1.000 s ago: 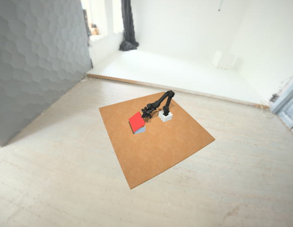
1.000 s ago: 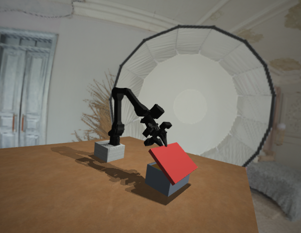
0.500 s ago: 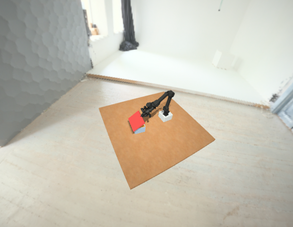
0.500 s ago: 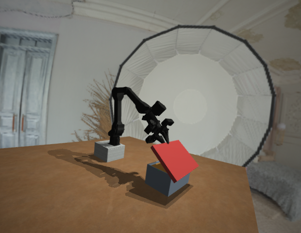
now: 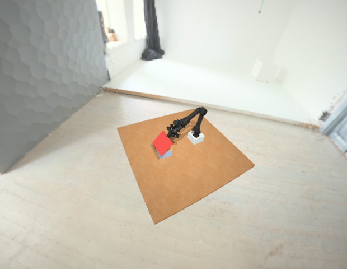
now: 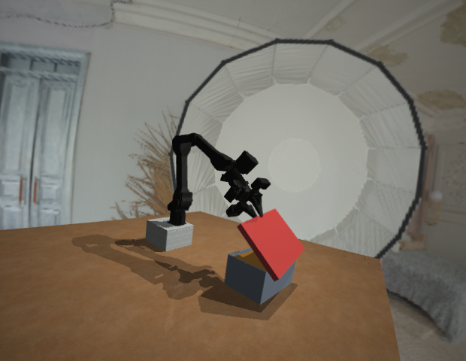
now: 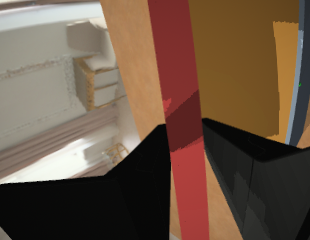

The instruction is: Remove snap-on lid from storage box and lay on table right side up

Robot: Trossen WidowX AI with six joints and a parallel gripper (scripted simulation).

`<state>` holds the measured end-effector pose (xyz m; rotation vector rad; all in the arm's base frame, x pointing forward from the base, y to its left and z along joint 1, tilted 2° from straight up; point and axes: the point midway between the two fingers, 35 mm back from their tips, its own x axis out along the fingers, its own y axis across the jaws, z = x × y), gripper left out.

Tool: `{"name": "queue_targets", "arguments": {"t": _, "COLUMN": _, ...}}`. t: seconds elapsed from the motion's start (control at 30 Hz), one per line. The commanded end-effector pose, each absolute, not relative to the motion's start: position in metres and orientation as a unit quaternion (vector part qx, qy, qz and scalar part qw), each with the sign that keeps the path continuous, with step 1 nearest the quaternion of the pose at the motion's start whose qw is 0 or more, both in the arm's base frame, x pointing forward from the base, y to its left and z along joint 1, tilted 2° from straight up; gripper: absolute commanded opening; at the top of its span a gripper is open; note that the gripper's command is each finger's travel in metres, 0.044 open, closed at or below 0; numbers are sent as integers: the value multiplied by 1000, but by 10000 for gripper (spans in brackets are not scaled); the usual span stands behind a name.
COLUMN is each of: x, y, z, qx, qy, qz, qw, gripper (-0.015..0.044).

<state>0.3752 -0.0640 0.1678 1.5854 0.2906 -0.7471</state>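
A red square lid (image 5: 162, 142) (image 6: 271, 241) (image 7: 177, 80) is tipped steeply up. Its high edge is pinched between my fingers and its low edge rests on the far rim of the box. My gripper (image 5: 169, 134) (image 6: 255, 213) (image 7: 183, 128) is shut on the lid's upper edge. The blue-grey storage box (image 5: 166, 153) (image 6: 253, 282) stands on the brown table (image 5: 191, 176) (image 6: 89, 310) under the lid. Its orange inside (image 6: 252, 259) (image 7: 238, 60) shows through the opened gap. In the wrist view the lid appears edge-on as a red strip between the black fingers.
The arm's white base block (image 5: 195, 137) (image 6: 169, 235) stands on the table behind the box. The table's right edge (image 6: 386, 295) runs close past the box. A large round light reflector (image 6: 303, 155) stands behind the table.
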Motion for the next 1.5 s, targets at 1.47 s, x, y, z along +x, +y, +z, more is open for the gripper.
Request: {"name": "queue_targets", "arguments": {"t": 1.47, "x": 355, "y": -111, "z": 186, "qx": 692, "qy": 120, "qz": -320, "qw": 636, "gripper": 0}}
